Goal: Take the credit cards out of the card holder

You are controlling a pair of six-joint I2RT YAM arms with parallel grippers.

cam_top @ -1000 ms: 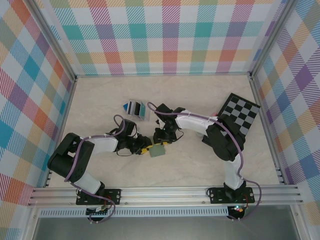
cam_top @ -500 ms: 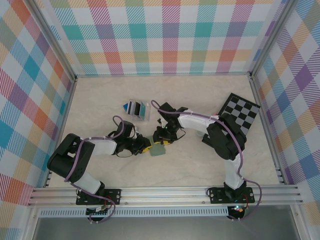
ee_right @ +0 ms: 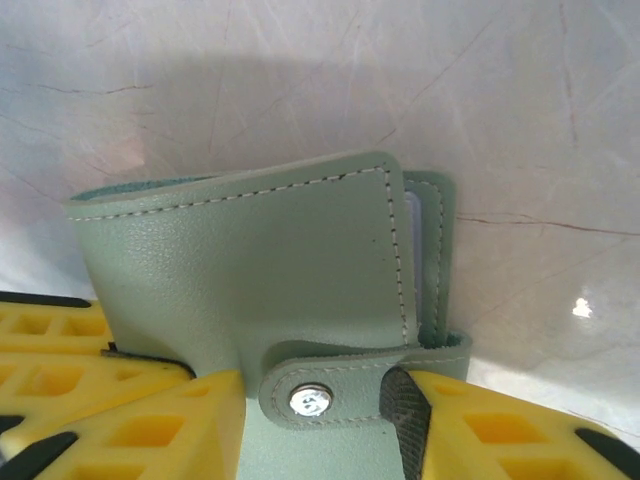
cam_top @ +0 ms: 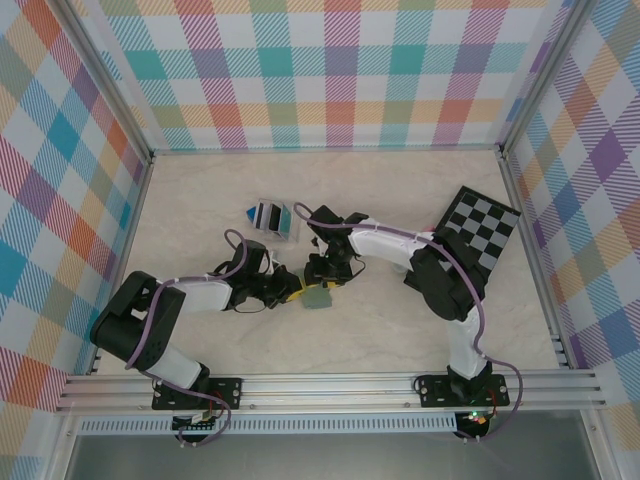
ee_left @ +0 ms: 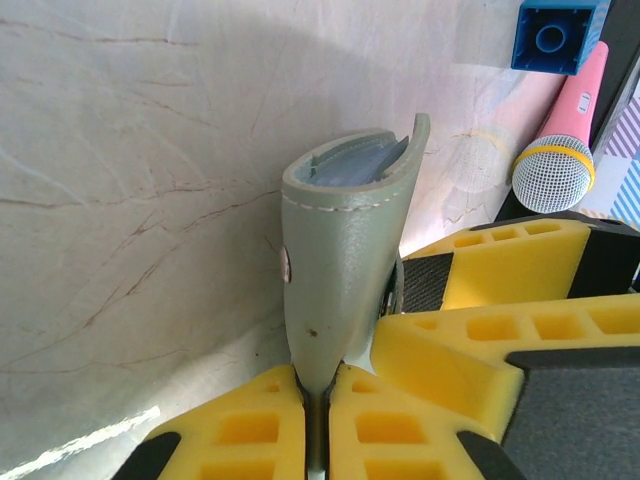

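The green card holder (ee_left: pixel 340 270) is clamped on edge by the left claw (ee_left: pixel 315 420); its snap strap (ee_right: pixel 350 360) is flanked by the right claw (ee_right: pixel 320 388).

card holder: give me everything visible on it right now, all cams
The card holder is a small grey-green bifold that looks like leather, with pale stitching. It is folded and sits mid-table between both grippers. In the left wrist view it stands on edge, its far end gaping slightly over pale blue-grey inner panels; no card can be made out. A strap with a metal snap wraps onto its front. The left gripper pinches its near edge. The right gripper flanks the strap, grip unclear.
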